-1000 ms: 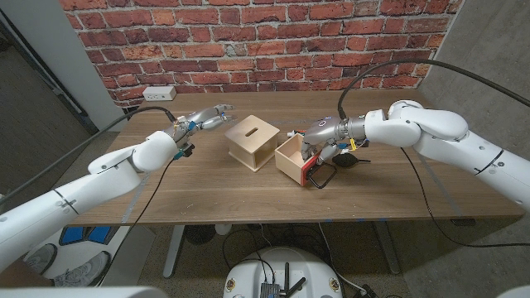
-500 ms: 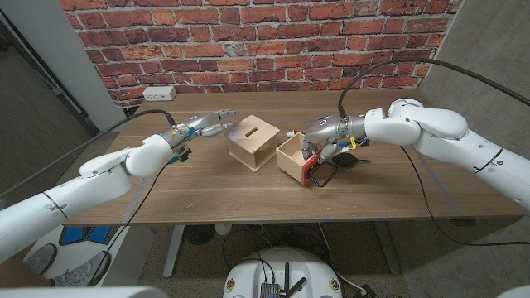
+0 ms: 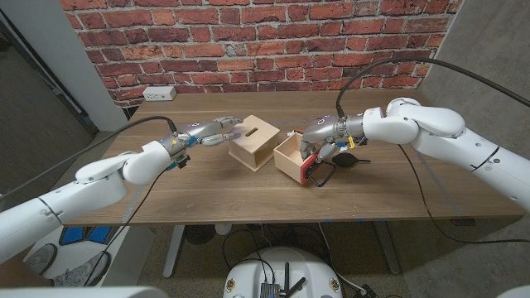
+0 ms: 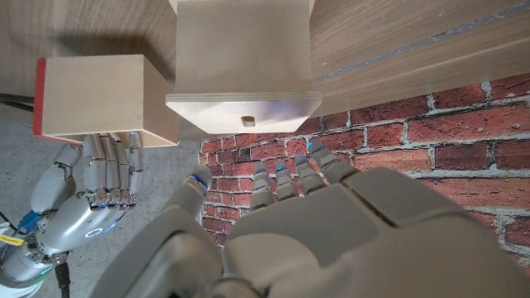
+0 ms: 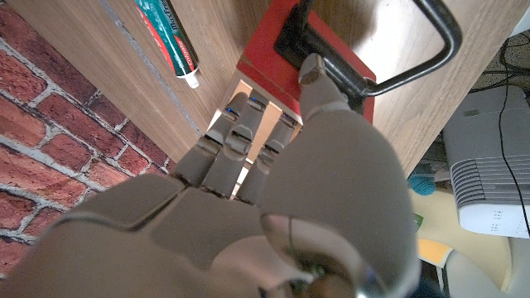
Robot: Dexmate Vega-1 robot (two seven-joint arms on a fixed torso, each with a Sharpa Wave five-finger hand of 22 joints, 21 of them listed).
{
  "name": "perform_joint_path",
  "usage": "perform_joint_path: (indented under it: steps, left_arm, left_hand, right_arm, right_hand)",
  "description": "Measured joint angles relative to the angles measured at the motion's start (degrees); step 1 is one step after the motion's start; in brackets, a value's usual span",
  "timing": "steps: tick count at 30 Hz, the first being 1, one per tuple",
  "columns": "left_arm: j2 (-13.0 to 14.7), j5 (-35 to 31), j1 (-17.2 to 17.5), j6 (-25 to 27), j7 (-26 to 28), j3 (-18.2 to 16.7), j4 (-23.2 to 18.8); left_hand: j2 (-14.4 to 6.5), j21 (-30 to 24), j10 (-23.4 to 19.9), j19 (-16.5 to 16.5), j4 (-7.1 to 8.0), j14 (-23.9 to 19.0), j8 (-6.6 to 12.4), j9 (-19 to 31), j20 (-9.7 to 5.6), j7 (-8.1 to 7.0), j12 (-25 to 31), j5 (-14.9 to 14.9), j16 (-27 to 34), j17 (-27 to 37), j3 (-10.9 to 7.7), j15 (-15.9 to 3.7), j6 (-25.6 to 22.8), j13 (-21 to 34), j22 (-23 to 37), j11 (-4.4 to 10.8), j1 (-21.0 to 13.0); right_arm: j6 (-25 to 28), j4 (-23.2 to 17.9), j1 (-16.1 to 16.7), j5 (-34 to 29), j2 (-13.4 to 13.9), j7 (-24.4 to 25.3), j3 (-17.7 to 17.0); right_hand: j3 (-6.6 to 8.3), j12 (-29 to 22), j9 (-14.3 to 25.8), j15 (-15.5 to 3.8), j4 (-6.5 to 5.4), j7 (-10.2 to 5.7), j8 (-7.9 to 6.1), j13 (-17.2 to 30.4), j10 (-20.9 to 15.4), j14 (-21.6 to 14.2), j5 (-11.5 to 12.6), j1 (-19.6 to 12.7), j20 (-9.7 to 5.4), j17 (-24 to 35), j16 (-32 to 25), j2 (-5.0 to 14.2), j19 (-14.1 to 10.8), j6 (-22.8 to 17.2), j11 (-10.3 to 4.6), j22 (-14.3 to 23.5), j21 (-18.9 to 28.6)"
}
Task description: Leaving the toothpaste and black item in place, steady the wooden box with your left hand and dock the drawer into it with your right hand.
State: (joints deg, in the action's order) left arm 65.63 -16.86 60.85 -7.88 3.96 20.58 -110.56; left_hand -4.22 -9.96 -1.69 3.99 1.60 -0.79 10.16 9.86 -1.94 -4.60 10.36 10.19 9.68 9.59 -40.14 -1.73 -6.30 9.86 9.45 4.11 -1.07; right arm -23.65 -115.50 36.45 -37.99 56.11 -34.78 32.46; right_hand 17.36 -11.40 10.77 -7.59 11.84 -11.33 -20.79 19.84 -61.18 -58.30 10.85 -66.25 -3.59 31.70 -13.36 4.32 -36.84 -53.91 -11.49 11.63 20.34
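STEP: pre-dock | left robot hand point(image 3: 217, 131) fingers apart, empty, just beside wooden box point(image 3: 253, 141) | right robot hand point(image 3: 321, 138) grips drawer point(image 3: 296, 158) | NEXT: brace box, align drawer with its opening.

We see even, soft light from above on the table point(image 3: 248, 186), with short shadows beside the wooden box point(image 3: 253, 141). The head view bends at its edges. Close up, both wrist views blur the hands.
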Motion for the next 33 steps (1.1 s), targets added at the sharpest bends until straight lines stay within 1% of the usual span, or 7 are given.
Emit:
perform_joint_path:
  steps: [5,7,9,13,17,27,33]
  left_arm:
    - [-0.3,-1.3,-0.1,-1.1,-0.5,0.4,0.7]
    - [-0.4,-2.1,-0.2,-1.6,-0.8,0.7,1.1]
    - [-0.5,-2.7,-0.3,-1.8,-0.9,0.9,1.3]
    - [-0.9,-4.0,-0.9,-2.4,-1.4,1.5,1.8]
    - [-1.2,-5.0,-1.3,-2.8,-1.8,1.9,2.2]
    - [-1.8,-6.5,-1.8,-3.0,-2.9,2.6,2.9]
    - [-1.7,-7.4,-1.8,-2.7,-3.0,2.7,3.0]
  left_hand:
    - [0.1,0.0,0.9,-1.2,0.38,0.9,-0.08,0.0,-0.22,-0.55,-0.2,0.0,0.0,0.0,0.38,-0.13,1.1,0.0,0.0,0.46,0.4]
    - [0.1,0.0,1.6,-1.9,0.48,1.4,-0.22,0.0,0.19,-0.89,-0.4,0.0,0.0,0.0,0.49,-0.08,1.8,0.0,0.0,0.75,0.4]
    - [0.1,0.0,2.3,-2.9,0.70,2.2,-0.22,0.0,0.00,-1.22,-0.4,0.0,0.0,0.0,0.70,-0.09,2.5,0.0,0.0,0.61,0.4]
    - [0.1,0.2,2.8,-4.2,0.87,2.6,-0.22,0.0,0.28,-1.28,-0.4,0.0,0.0,0.0,0.87,-0.32,3.2,0.0,0.0,0.72,0.4]
    - [0.1,0.2,3.4,-5.0,1.10,3.2,-0.22,0.0,0.08,-1.13,-0.4,0.0,0.0,0.0,0.78,-0.31,3.6,0.0,0.0,0.70,0.4]
    - [0.1,0.2,3.7,-5.2,1.43,3.2,-0.22,0.0,-0.11,-1.12,-0.4,0.0,0.0,0.0,1.11,-0.31,3.6,0.0,0.0,1.00,0.4]
    - [0.1,0.2,3.7,-5.5,1.65,3.2,0.02,0.0,0.19,-1.12,-0.4,0.0,0.0,0.0,1.34,-0.31,3.6,0.0,0.0,1.00,0.4]
  right_arm:
    - [-0.3,0.2,-0.3,0.0,-0.3,0.0,0.2]
    - [-0.5,0.6,-0.7,0.0,-0.7,0.0,0.5]
    - [-0.6,0.8,-0.8,0.0,-0.9,0.0,0.7]
    - [-0.9,1.3,-1.2,0.1,-1.3,0.0,1.0]
    - [-1.0,1.8,-1.5,0.2,-1.7,0.0,1.3]
    - [-1.7,3.2,-2.3,0.6,-2.6,0.3,2.0]
    - [-2.0,4.0,-2.8,0.6,-3.1,0.6,2.4]
  right_hand:
    - [0.00,0.0,0.2,0.00,0.00,0.00,0.21,0.0,0.0,0.0,0.0,0.0,0.00,0.0,0.0,0.00,0.0,0.0,0.00,0.0,0.3]
    - [0.00,-0.1,0.2,0.00,0.00,0.00,0.18,0.0,0.0,0.0,0.0,0.2,0.00,0.0,0.0,-0.23,0.0,0.0,0.00,0.0,0.3]
    - [0.00,-0.1,0.2,0.00,0.00,0.01,-0.02,0.0,0.0,0.0,0.0,0.5,0.00,0.0,0.0,-0.02,0.0,0.0,0.00,0.0,0.3]
    - [0.00,-0.1,0.2,0.00,0.00,0.02,-0.02,-0.1,0.0,0.0,0.0,0.5,0.00,0.0,0.0,-0.02,0.0,0.0,0.00,0.0,0.3]
    - [0.19,-0.1,0.2,0.00,0.19,-0.01,-0.02,-0.1,0.0,0.0,0.0,0.7,0.00,0.0,0.0,-0.26,0.0,0.0,0.00,0.0,0.6]
    - [0.26,-0.1,0.2,-0.22,0.25,-0.12,-0.01,0.0,-0.1,-0.2,0.0,1.7,0.00,0.1,0.0,-0.37,0.0,-0.1,-0.11,0.0,1.1]
    - [0.26,-0.1,0.2,-0.22,0.25,-0.12,0.00,0.0,-0.1,-0.2,0.0,1.9,0.00,0.0,0.1,-0.23,0.0,-0.1,-0.13,0.0,1.3]
